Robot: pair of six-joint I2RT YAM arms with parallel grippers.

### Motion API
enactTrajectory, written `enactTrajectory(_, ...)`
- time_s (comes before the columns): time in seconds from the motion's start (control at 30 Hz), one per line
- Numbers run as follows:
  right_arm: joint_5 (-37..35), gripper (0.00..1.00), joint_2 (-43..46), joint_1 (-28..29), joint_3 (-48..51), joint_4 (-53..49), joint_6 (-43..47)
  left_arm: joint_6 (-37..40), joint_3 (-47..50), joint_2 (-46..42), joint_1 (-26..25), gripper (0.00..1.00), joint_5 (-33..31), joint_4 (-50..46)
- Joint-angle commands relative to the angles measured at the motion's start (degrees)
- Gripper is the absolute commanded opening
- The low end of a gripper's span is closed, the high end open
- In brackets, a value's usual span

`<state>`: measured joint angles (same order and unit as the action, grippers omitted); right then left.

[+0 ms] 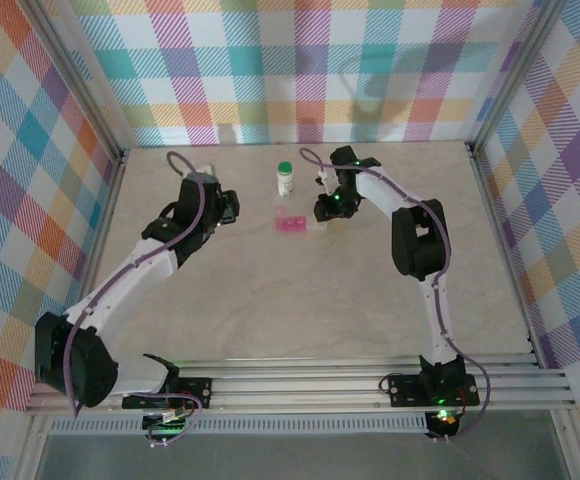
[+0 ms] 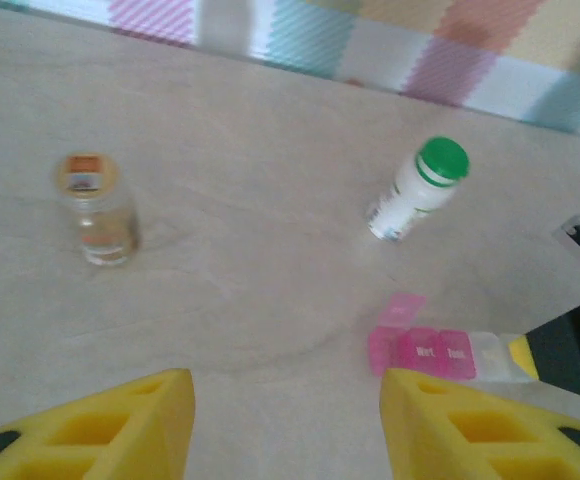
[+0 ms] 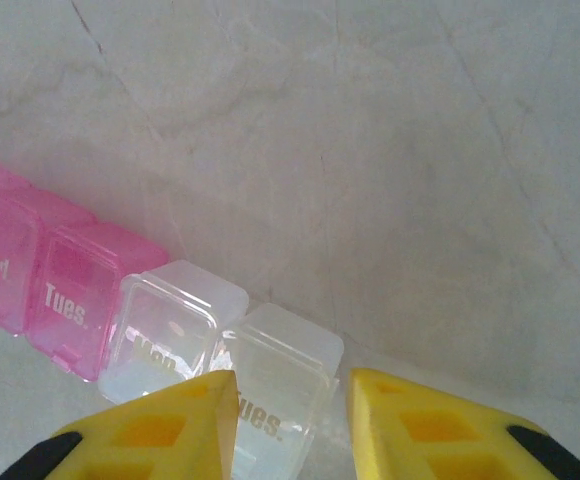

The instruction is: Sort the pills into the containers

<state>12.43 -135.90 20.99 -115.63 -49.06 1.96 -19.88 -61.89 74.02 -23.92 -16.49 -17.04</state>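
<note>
The containers are a short strip of pink and clear compartments lying flat on the table. One pink lid at its left end stands open. My right gripper is down over the strip's right end, shut on the clear end compartment marked "Tues.", and the pink compartments run off to its left. In the top view my right gripper sits just right of the strip. My left gripper hovers open above bare table, left of the strip, as my left gripper also stands from above. No pills can be made out.
A white bottle with a green cap stands behind the strip, also seen from above. A clear amber-tinted bottle with an orange-labelled lid stands far to the left. Checked walls enclose the table on three sides.
</note>
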Motion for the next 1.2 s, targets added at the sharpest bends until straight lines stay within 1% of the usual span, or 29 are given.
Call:
enactTrajectory(0.0,-0.7,0.35,-3.8,0.4,-3.8,-5.0,2.2,-3.3,2.5,-2.9,0.0,0.54,-6.2,2.8)
enactTrajectory(0.1,-0.6,0.36,-4.3,1.1,-4.5,-5.6,5.1,-3.9,3.8,-4.5,0.2,0.54,-6.8,2.8)
enactTrajectory(0.27,-2.3,0.36,-7.2,2.1,-6.4,-11.1,10.1,-5.1,7.1,-7.4,0.3,0.54,-6.6,4.9)
enactTrajectory(0.33,-3.9,0.36,-7.3,2.6,-5.3,-12.6,11.7,-5.6,8.6,-8.4,0.3,0.54,-6.5,6.1)
enactTrajectory(0.4,-3.7,0.36,-6.8,3.0,-3.7,-13.3,13.1,-5.8,9.9,-9.2,0.3,0.54,-6.9,6.9)
enactTrajectory(0.6,0.3,0.37,-2.7,4.0,4.0,-14.2,18.8,-6.5,12.4,-10.8,0.3,0.54,-8.0,8.0)
enactTrajectory(0.77,1.9,0.36,1.5,4.0,6.9,-14.2,19.5,-7.4,13.3,-11.6,0.3,0.54,-6.9,8.0)
enactTrajectory(0.87,1.4,0.36,3.7,4.0,8.5,-15.2,20.3,-7.9,13.9,-12.2,0.2,0.54,-6.0,7.5)
enactTrajectory(1.03,-2.8,0.36,6.2,4.0,12.8,-13.1,17.9,-7.8,15.7,-13.2,0.2,0.54,-6.8,7.3)
enactTrajectory(1.17,-5.2,0.35,7.3,3.9,15.3,-13.0,18.2,-7.9,16.2,-14.0,0.2,0.54,-6.6,7.9)
